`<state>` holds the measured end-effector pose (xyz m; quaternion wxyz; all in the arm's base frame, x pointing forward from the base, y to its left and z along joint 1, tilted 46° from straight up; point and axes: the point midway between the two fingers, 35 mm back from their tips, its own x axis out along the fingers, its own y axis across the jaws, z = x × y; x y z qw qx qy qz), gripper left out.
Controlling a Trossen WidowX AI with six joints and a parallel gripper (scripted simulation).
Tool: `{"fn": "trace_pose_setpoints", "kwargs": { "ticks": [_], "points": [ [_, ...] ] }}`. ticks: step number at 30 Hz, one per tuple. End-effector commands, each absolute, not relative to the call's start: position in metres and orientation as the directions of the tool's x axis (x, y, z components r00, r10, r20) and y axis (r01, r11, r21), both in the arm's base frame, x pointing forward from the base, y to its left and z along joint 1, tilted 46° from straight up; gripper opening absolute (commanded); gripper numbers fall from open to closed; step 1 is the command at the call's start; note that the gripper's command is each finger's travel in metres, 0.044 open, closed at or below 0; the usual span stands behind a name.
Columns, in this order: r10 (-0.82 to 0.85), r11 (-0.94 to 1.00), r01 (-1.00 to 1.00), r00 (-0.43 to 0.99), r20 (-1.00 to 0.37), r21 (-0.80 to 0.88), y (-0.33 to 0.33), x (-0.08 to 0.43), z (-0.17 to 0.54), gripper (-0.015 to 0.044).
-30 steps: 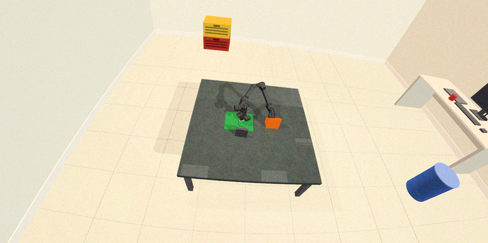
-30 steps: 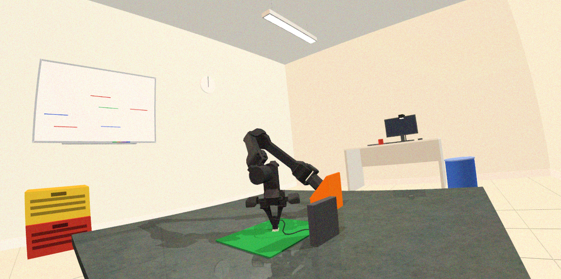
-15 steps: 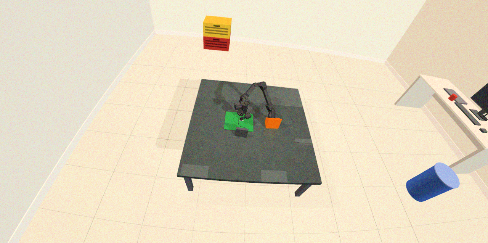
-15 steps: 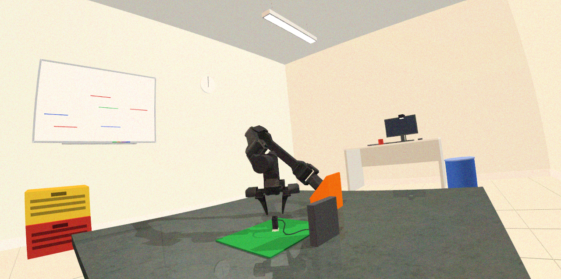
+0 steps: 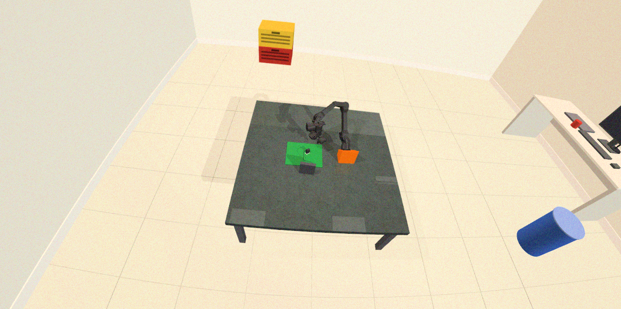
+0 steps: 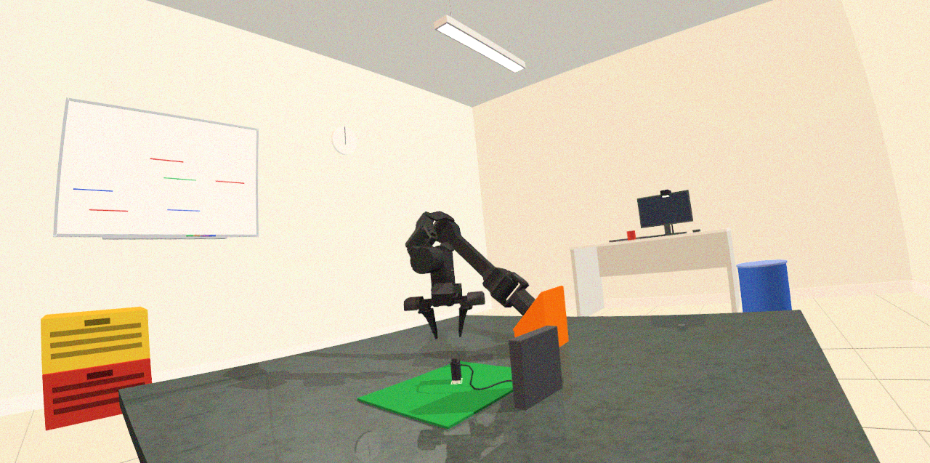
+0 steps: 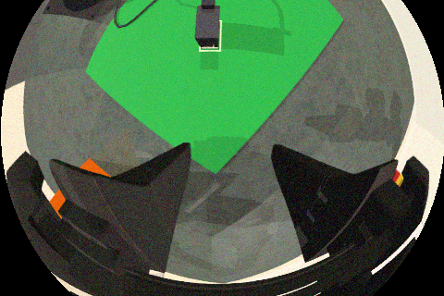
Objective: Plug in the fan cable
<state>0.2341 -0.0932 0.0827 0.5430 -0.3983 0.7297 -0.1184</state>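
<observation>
Our gripper point(image 6: 446, 333) hangs open w/ nothing between its fingers, well above the plug point(image 6: 456, 370) & touching nothing. What matters for us now is clearance: the plug sits below the fingertips & slightly toward the fan point(image 6: 535, 363), long axis upright, standing on the header point(image 7: 209, 48) on the green board point(image 6: 435, 398). In the wrist view it lies ahead of the jaws, well apart. Its cable point(image 6: 487, 387) trails over to the fan. Seating looks done to us, tho depth is too small to confirm; any more retreat should go straight up
</observation>
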Motion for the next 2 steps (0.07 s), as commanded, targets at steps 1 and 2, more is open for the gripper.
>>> {"fn": "trace_pose_setpoints", "kwargs": {
  "ticks": [1,2],
  "points": [
    [-0.715,0.647,-0.468,-0.099,-0.692,-0.602,-0.1027,0.2030,0.0918,0.0260],
    [-0.715,0.647,-0.468,-0.099,-0.692,-0.602,-0.1031,0.2015,0.0922,0.0260]
  ]
}}
